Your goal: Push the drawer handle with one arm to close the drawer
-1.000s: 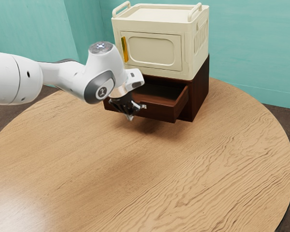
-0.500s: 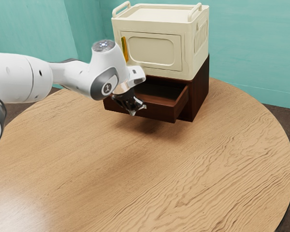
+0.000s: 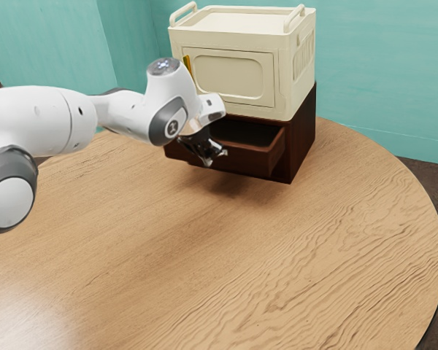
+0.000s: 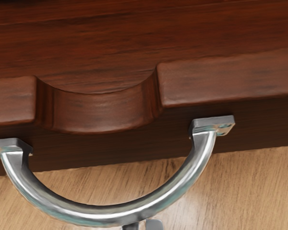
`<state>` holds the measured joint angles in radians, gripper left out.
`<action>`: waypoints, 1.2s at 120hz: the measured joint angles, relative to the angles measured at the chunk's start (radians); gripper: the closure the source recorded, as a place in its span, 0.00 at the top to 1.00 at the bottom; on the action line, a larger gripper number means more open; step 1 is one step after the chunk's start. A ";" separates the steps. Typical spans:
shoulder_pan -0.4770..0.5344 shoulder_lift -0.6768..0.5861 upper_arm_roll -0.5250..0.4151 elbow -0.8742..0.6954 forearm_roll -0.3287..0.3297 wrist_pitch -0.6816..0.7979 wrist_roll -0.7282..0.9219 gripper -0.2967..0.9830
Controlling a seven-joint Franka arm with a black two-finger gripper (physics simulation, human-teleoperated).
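My gripper (image 3: 210, 154) is at the front of the dark brown drawer (image 3: 250, 160), tilted down toward it; I cannot tell how it stands. The drawer sticks partly out of its brown cabinet (image 3: 301, 135), its inside showing from above. In the wrist view the curved metal handle (image 4: 110, 213) is fixed to the drawer front (image 4: 225, 79) below a rounded notch. Small grey parts show at the outer side of the handle's bend, very near or against it. In the exterior view my hand hides most of the handle.
A cream box (image 3: 230, 76) with two raised side handles rests on top of the cabinet, with a yellow-green piece (image 3: 188, 67) at its front, partly behind the arm. The round wooden table (image 3: 277, 255) extends in front of the cabinet. Teal walls stand behind.
My gripper has moved toward the cabinet and the exterior view's right. During the last half second the drawer has slid part of the way inward; less of it sticks out.
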<state>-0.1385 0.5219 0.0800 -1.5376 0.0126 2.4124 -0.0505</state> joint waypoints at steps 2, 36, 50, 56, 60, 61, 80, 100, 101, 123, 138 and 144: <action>0.001 0.003 0.000 0.006 0.000 0.000 0.002 0.16; 0.023 0.081 -0.005 0.121 -0.012 -0.003 0.044 0.15; 0.042 0.120 -0.026 0.179 -0.013 -0.003 0.061 0.15; 0.049 0.134 -0.035 0.199 -0.013 -0.004 0.068 0.15; 0.051 0.142 -0.039 0.212 -0.013 -0.004 0.072 0.15; 0.052 0.145 -0.040 0.217 -0.013 -0.004 0.073 0.15; 0.071 0.187 -0.058 0.279 -0.013 -0.004 0.091 0.15; 0.076 0.221 -0.062 0.332 -0.012 -0.004 0.108 0.15; 0.077 0.222 -0.063 0.334 -0.012 -0.004 0.109 0.15; 0.087 0.252 -0.080 0.380 -0.007 -0.004 0.122 0.15; 0.088 0.263 -0.081 0.411 -0.005 -0.001 0.131 0.15; 0.088 0.269 -0.083 0.421 -0.005 0.000 0.134 0.15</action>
<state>-0.0506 0.7912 -0.0031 -1.1164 0.0081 2.4127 0.0839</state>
